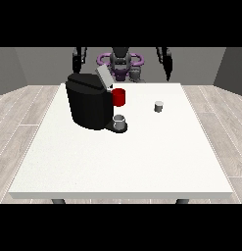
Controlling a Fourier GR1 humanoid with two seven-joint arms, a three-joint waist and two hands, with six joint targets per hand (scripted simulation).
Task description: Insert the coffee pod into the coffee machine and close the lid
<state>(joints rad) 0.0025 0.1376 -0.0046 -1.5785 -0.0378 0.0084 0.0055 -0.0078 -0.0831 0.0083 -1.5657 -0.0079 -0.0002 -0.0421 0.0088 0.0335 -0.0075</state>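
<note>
Coffee pod sits at 3 o'clock of coffee machine, lid up — approach pod from above, pinch squarely. Fingers' state — cannot tell.

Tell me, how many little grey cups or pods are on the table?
2. One grey cup sits on the coffee machine's base at the front. One small grey pod stands alone to the view's right. The machine might hide others.

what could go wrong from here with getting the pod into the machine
The coffee pod is small and stands alone on the table, so a reaching hand may knock it over. The grey cup stands on the coffee machine's base; an arm heading for the raised lid could bump it.
</note>
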